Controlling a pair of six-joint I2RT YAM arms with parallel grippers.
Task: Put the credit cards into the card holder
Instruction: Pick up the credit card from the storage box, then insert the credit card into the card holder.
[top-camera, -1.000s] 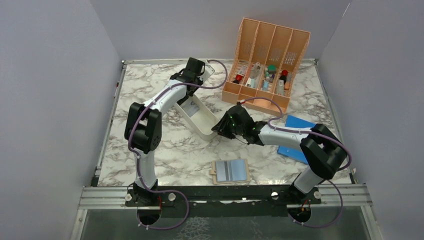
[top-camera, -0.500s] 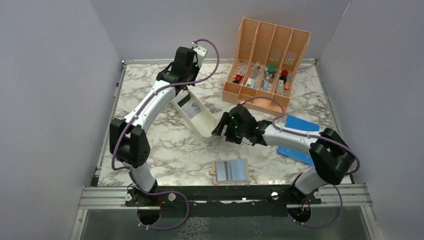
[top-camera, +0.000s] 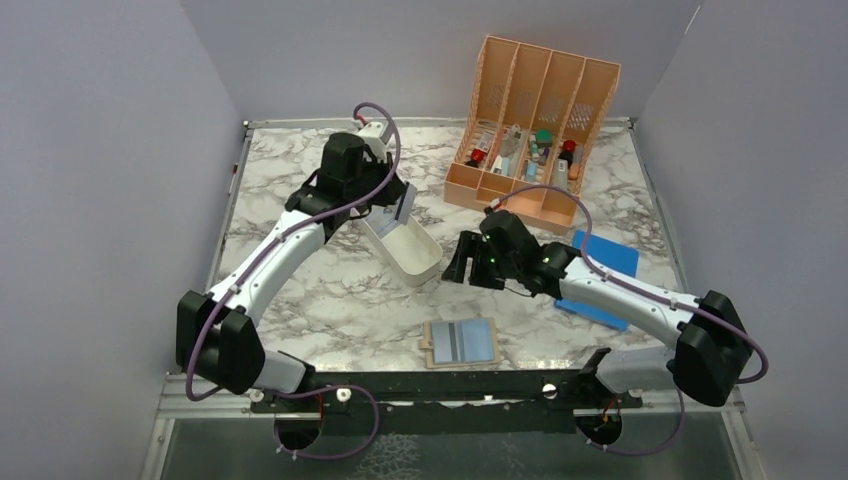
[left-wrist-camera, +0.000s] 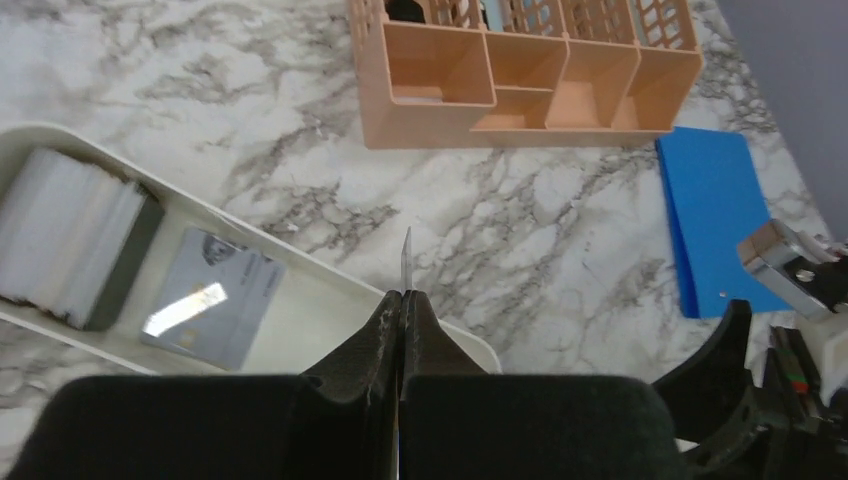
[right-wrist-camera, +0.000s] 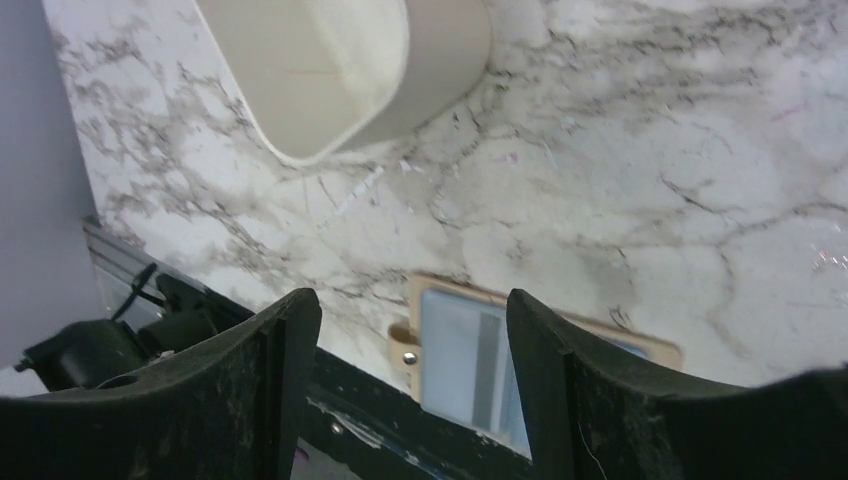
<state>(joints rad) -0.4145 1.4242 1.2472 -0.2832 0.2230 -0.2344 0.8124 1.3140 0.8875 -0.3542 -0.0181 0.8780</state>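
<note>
— On the left first: what of the left gripper (left-wrist-camera: 402, 300)?
— Pinched tight on one thin pale plastic credit card (left-wrist-camera: 406, 258), seen edge-on, standing up out of the fingertips. Raised above the long white oblong plastic tray (top-camera: 418, 262).
— And inside that tray?
— Lying flat on its floor, a grey credit card (left-wrist-camera: 212, 310) with a glint across the face. Just beside it, a stack of pale bluish cards (left-wrist-camera: 65, 235) with a dark side.
— Further right, on the marble table (top-camera: 330, 300)?
— Near the front edge, well apart from the pinched card: the small tan-rimmed folding card holder (top-camera: 460, 342), lying open, blue-grey pockets upward, a darker stripe down the middle, a small snap tab at one short side.
— Relative to the right gripper (right-wrist-camera: 410, 305)?
— Below and between the black fingers (right-wrist-camera: 275, 390) in the right wrist view, no contact. Spread wide, gripping nothing, hovering just right of the tray's near end.
— Rightmost?
— A flat bright-blue rectangle (top-camera: 612, 256), partly under the right arm; behind it, a peach slotted plastic organizer (top-camera: 530, 110).
</note>
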